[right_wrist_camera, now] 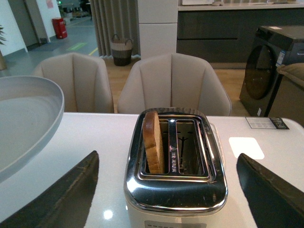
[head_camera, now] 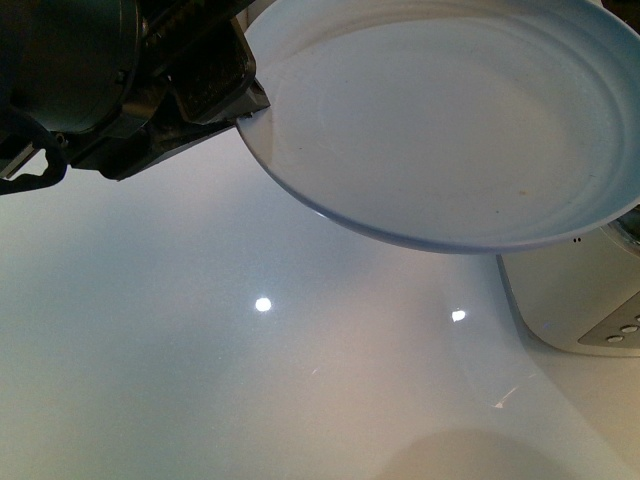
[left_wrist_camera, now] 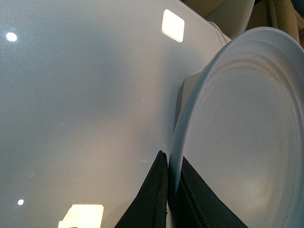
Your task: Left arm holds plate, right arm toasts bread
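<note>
My left gripper [head_camera: 245, 105] is shut on the rim of the pale blue-grey plate [head_camera: 450, 120] and holds it in the air above the table, tilted. In the left wrist view its black fingers [left_wrist_camera: 156, 194] pinch the plate's edge [left_wrist_camera: 176, 142] between them. The plate is empty. Its rim also shows in the right wrist view [right_wrist_camera: 28, 118]. The bread [right_wrist_camera: 153, 141] stands upright in one slot of the chrome-topped toaster [right_wrist_camera: 175, 190], its top sticking out. My right gripper [right_wrist_camera: 168, 190] is open, its fingers [right_wrist_camera: 66, 194] spread to either side of the toaster.
The toaster's cream body [head_camera: 580, 300] stands at the right on the glossy white table [head_camera: 250, 380], partly under the plate. The toaster's second slot [right_wrist_camera: 187, 147] is empty. Beige chairs [right_wrist_camera: 173, 83] stand beyond the table's far edge. A small card [right_wrist_camera: 266, 123] lies on the table.
</note>
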### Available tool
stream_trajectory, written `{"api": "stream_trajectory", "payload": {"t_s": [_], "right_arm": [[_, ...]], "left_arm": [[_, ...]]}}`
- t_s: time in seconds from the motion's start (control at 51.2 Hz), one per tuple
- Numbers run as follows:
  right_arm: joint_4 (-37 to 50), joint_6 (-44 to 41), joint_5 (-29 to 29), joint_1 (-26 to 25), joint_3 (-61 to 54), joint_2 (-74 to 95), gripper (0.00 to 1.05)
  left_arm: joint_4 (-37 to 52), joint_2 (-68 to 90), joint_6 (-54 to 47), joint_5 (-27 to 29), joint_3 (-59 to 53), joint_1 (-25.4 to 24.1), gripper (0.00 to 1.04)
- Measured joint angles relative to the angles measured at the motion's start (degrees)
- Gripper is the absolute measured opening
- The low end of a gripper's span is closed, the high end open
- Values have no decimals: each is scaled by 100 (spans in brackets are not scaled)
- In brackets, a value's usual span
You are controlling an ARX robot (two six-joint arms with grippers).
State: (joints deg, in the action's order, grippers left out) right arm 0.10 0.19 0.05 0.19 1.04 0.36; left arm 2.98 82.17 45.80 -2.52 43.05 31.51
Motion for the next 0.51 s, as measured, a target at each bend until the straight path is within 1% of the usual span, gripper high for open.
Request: {"api": "stream_trajectory", "payload": {"t_s": [0.039, 0.234, 0.254, 0.273, 0.312, 0.332, 0.371, 0.508], "right_arm": [[0, 2, 0, 0, 0, 0, 97], [0, 0, 0, 0, 0, 0, 96], [0, 0, 0, 0, 0, 0, 96], [0, 0, 2, 0, 0, 0, 96], [0, 0, 0, 0, 0, 0, 96], [0, 0, -2, 0, 0, 0, 96], [0, 0, 0, 0, 0, 0, 96], [0, 0, 4, 0, 0, 0, 96]], "left_arm": [[0, 0, 0, -2, 0, 0, 3], [0, 0, 0, 0, 0, 0, 3], [85, 0, 94, 155, -11, 17, 3], [319, 0, 323, 505, -66, 68, 3], [542, 0, 520, 857, -105, 103, 3], [675, 0, 776, 1108, -111, 131, 3], [796, -4, 1106, 1338, -109, 149, 3], [837, -44, 1620, 1449, -109, 151, 3]]}}
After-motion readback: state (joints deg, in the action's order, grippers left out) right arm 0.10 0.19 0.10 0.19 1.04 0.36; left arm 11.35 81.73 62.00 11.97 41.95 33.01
